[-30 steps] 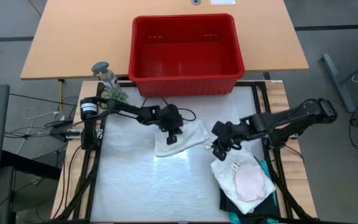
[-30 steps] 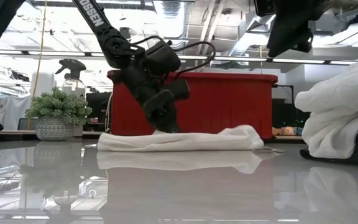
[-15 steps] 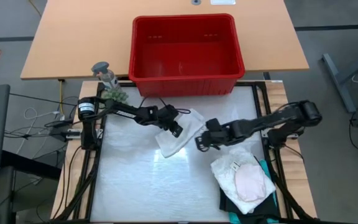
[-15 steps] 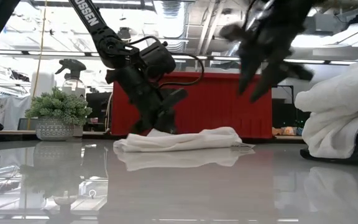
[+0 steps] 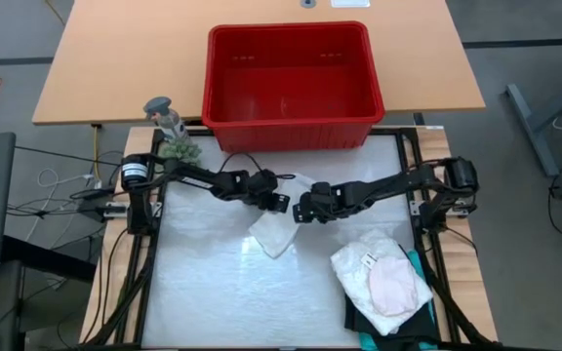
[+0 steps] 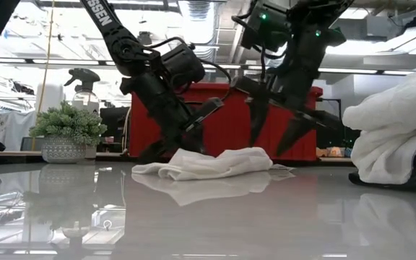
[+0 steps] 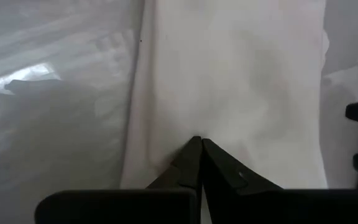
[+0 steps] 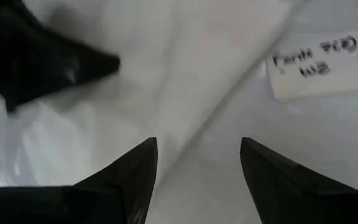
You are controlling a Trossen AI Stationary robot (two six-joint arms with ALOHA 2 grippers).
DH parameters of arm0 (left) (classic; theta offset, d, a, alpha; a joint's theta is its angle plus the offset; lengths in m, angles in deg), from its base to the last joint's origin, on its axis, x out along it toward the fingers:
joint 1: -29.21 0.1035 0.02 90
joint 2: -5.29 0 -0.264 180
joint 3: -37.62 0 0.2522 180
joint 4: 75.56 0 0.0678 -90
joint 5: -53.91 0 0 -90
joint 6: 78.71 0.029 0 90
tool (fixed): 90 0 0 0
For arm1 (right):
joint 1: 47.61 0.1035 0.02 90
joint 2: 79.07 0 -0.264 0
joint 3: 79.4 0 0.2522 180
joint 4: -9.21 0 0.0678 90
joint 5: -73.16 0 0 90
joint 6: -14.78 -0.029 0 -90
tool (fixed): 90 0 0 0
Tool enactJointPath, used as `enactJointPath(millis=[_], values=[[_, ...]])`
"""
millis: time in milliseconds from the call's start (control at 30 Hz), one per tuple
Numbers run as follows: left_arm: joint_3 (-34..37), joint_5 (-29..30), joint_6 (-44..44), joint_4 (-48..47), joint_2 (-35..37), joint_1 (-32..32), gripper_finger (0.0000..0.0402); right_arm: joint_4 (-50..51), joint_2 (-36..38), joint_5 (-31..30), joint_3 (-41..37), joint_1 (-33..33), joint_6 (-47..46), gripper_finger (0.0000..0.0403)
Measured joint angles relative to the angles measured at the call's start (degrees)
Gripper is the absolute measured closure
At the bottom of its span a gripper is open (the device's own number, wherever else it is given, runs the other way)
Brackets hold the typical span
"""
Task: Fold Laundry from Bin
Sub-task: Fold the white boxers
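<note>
Small white cloth: soft, crumpled, seen lying on the glossy white bench at the centre of the high view, just below the bin; in the low view it is shown as a low rumpled heap at mid-frame. A white tag with handwriting is seen beside it in the right wrist view.

Left end effector: placed at the cloth's upper edge, centre of the high view; its fingers are seen pressed together, clenched on a pinch of the small white cloth.

Right end effector: set just right of the left one, over the cloth's right edge; its fingers are spread apart, released, with nothing between them.

Rectangular red plastic bin with slotted sides: stood at upper centre of the high view, on the tan bench top; no garment is seen inside.

Stack of folded laundry: pink garment uppermost on white ones, teal and black edges beneath, found at lower right of the high view.

Small potted plant and spray bottle: located left of the bin.
</note>
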Motion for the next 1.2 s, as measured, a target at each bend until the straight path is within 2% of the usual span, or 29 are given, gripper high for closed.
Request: enactJointPath(millis=[133, 367, 600, 667, 833, 967, 1067, 1133, 1200], values=[[0.11, 0.64, -0.88, -0.37, 0.72, -0.11, 0.0402, -1.8, -0.59, -1.88, 0.09, -1.13, -2.01, 0.0147], [0.13, 1.16, -1.55, 1.12, 0.74, -0.11, 0.0402, -3.71, -2.86, -2.1, 0.07, -2.25, -3.06, 0.0147], [-0.03, 2.62, -1.57, -1.79, 0.97, 0.13, 0.0402, -7.37, -5.5, -2.02, 0.07, -2.59, -5.48, 0.0147], [-0.11, 2.22, 0.13, -3.13, 1.05, 0.17, 0.0402, -8.49, -6.18, -1.65, -0.04, -2.69, -3.27, 0.0147], [-0.17, 0.35, 12.38, -11.45, 3.22, 0.2, 0.0402, -10.1, -6.96, 0.77, 0.12, -3.27, 0.3, 0.0147], [-0.02, 1.77, 15.3, -11.81, 4.18, 0.3, 0.0402, -11.7, -7.06, 1.21, 0.09, -4.57, 1.64, 0.0147], [-0.02, -0.56, 15.9, -11.78, 4.19, 1.15, 0.0402, -12.76, -7.06, 2.39, 0.09, -6.28, 7.47, 0.0147], [-0.02, -5.2, 18.48, -12.18, 4.17, 1.53, 0.0402, -12.65, -7.02, 6.65, 0.09, -7.45, 12.69, 0.0147], [0.0, -7.77, 20.33, -12.66, 4.36, 1.54, 0.0402, -13.39, -6.97, 9.34, 0.09, -8.37, 13.71, 0.0147]])
